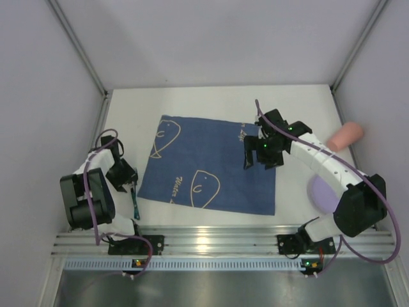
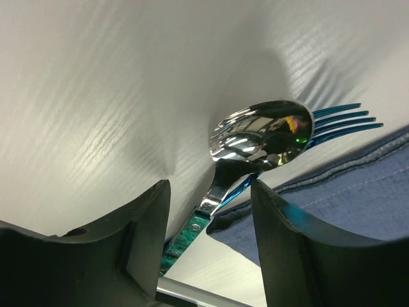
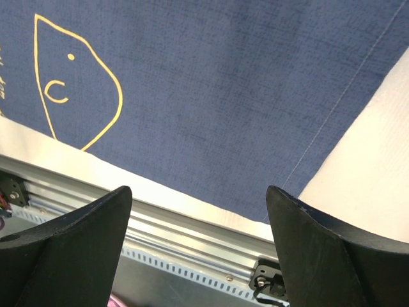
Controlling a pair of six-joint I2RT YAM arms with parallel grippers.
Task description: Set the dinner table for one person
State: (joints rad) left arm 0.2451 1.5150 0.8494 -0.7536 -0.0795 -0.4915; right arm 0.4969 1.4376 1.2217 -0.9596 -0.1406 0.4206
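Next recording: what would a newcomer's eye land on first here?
First, the blue mat with cream whale outlines, spread across the middle of the white table. Next, a shiny spoon lying over a blue-tined fork beside the mat's left edge, with the handles running back into the open left tool. On the right, a pink cup lies on its side near the wall, and a purple plate sits partly under the right arm.

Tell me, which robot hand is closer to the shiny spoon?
The left one. The left gripper has its jaws either side of the handle of the spoon. The right gripper hovers over the opposite end of the blue mat, away from it.
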